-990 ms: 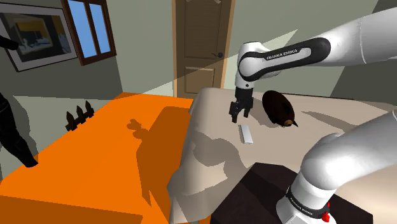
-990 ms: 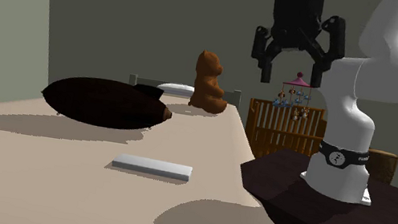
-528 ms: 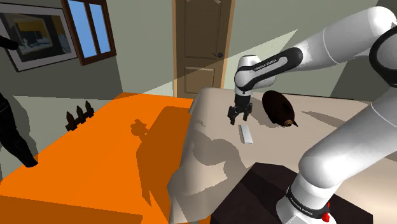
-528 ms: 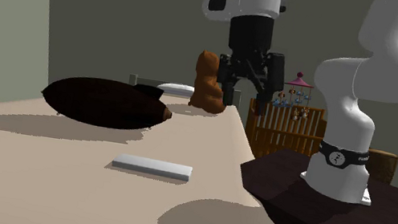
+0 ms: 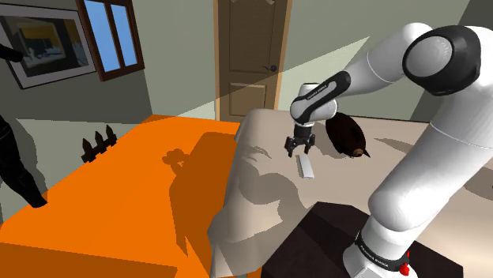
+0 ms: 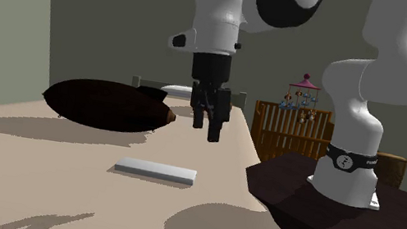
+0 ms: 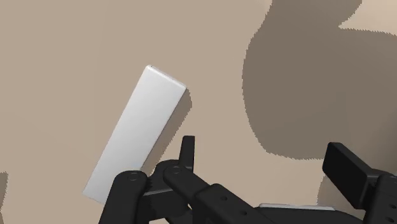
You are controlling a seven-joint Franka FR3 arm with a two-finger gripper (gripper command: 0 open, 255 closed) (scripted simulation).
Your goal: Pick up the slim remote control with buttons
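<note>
Your gripper [image 5: 299, 149] hangs over the beige table top [image 5: 261, 185] with its fingers [image 7: 347, 167] spread apart and nothing between them. The remote control [image 5: 305, 165], drawn as a plain pale grey slab on which you can make out no buttons, lies flat on that table top, on the stand's [image 5: 324, 237] side of the dark oval object [image 5: 345, 133] and apart from it. In the shoulder view the fingertips sit just above the remote control's far end. The second exterior view shows them clear of the surface, higher than the slab and not touching it. Seen from the wrist, the remote control lies outside the gap, beside one finger, with its long sides slanted against the line of the fingers. Its nearer end is hidden behind that finger's linkage. The gap itself is over bare, shadowed table top.
</note>
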